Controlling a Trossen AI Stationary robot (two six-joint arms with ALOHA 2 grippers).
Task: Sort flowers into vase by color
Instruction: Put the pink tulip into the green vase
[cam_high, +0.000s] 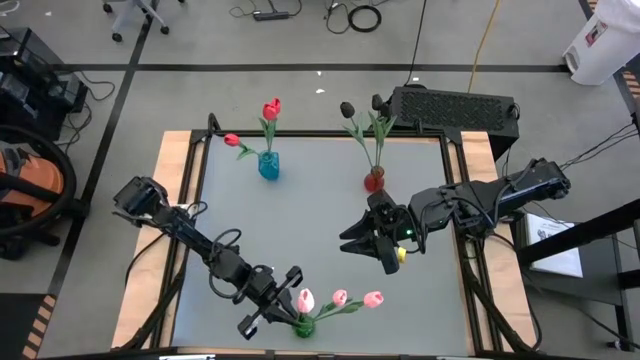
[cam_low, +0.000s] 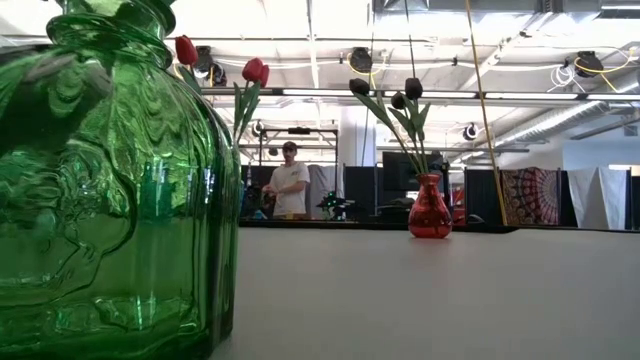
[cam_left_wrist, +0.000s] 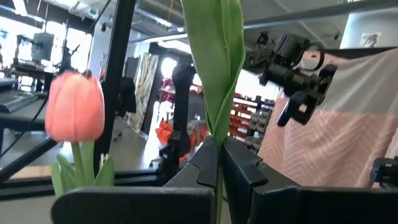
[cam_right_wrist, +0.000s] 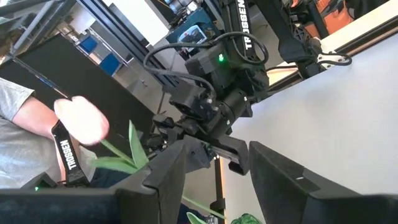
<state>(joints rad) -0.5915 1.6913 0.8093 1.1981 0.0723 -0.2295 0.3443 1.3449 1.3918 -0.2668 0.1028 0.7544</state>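
Note:
Three pink tulips (cam_high: 340, 297) stand in the green vase (cam_high: 303, 325) at the table's near edge. My left gripper (cam_high: 285, 303) is at that vase's left side, shut on one tulip's stem. In the left wrist view another pink head (cam_left_wrist: 74, 106) shows beside it. Red tulips (cam_high: 272, 108) stand in the blue vase (cam_high: 268, 165) and black tulips (cam_high: 347, 108) in the red vase (cam_high: 373, 180), both toward the far edge. My right gripper (cam_high: 362, 245) hovers open right of centre, its fingers pointing left across the table and touching nothing. My left gripper pinches a pink tulip's thin green stem (cam_left_wrist: 218, 177) between its two fingers, just below a long leaf (cam_left_wrist: 214, 62) that rises above them. The fingers come level from the table's left, across the upright stem. The stem's lower end and the flower head are out of the wrist view.
Black rails and flat wooden borders (cam_high: 180, 210) frame the grey table. The middle of the table between the three vases is bare. In the low view the green vase (cam_low: 100, 180) fills the left side, and a person (cam_low: 290, 180) stands in the room behind the table.

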